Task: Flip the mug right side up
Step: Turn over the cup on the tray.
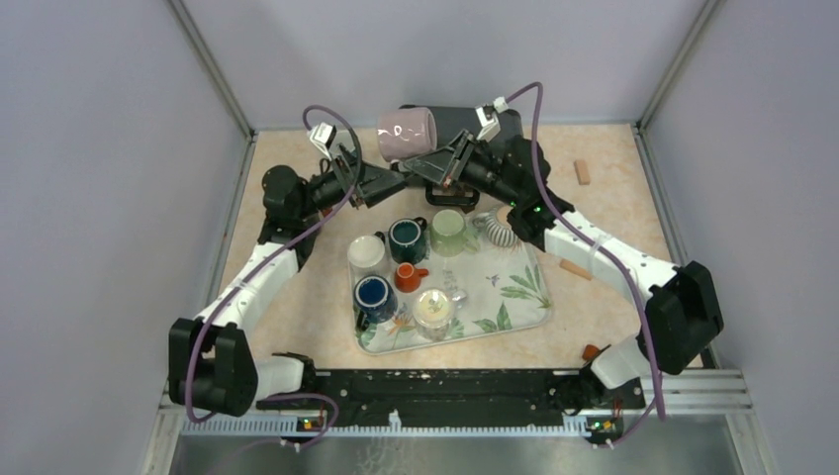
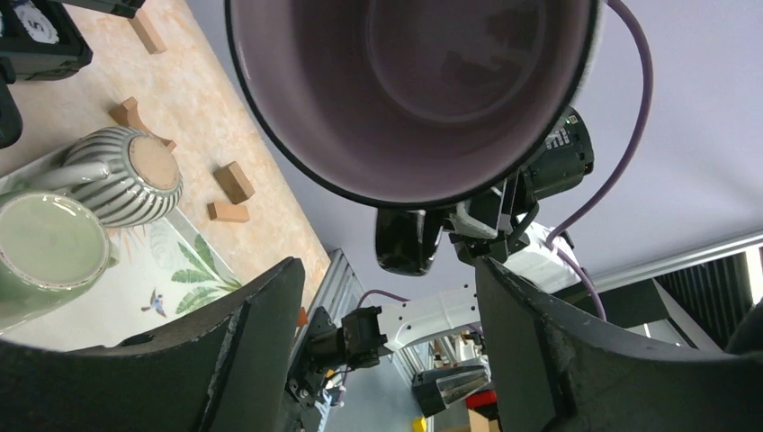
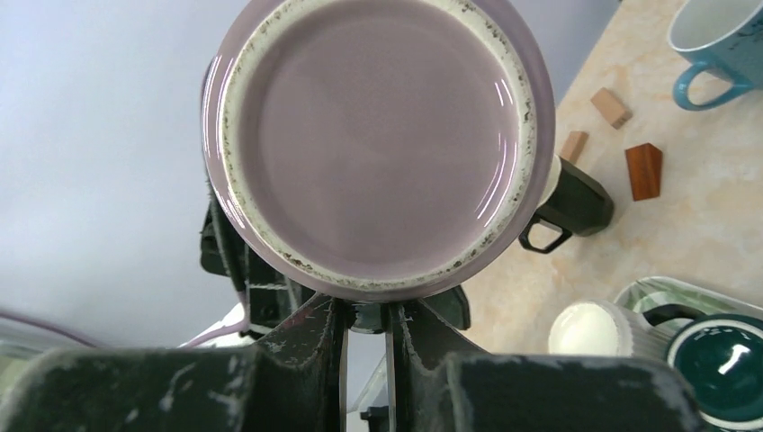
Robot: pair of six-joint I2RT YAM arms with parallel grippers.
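The mug (image 1: pixel 406 134) is up in the air over the far side of the table (image 1: pixel 613 198), beyond the tray (image 1: pixel 524 315), lying on its side between the 2 arms. The right gripper (image 1: pixel 440 170) has it from below. In its wrist view its fingers (image 3: pixel 306 360) are pinched narrow just under the mug's base (image 3: pixel 378 144), seemingly on the handle, though that part is mostly hidden. The mug's mouth (image 2: pixel 414 90) faces the left gripper (image 1: pixel 396 178), whose 2 fingers (image 2: pixel 243 342) are spread wide below the rim and don't touch it. On the tray stand a white cup (image 1: pixel 366 252), a teal cup (image 1: pixel 408 239), a green cup (image 1: pixel 450 233), a small orange cup (image 1: pixel 408 277), a blue cup (image 1: pixel 374 295) and a pale cup (image 1: pixel 433 309). A striped cup (image 1: pixel 500 230) lies tipped over at the tray's far right corner. 3 wooden blocks sit on the table to the right: 1 far back (image 1: pixel 583 171), 1 just beside the tray (image 1: pixel 574 269), 1 near the right arm's base (image 1: pixel 591 350).
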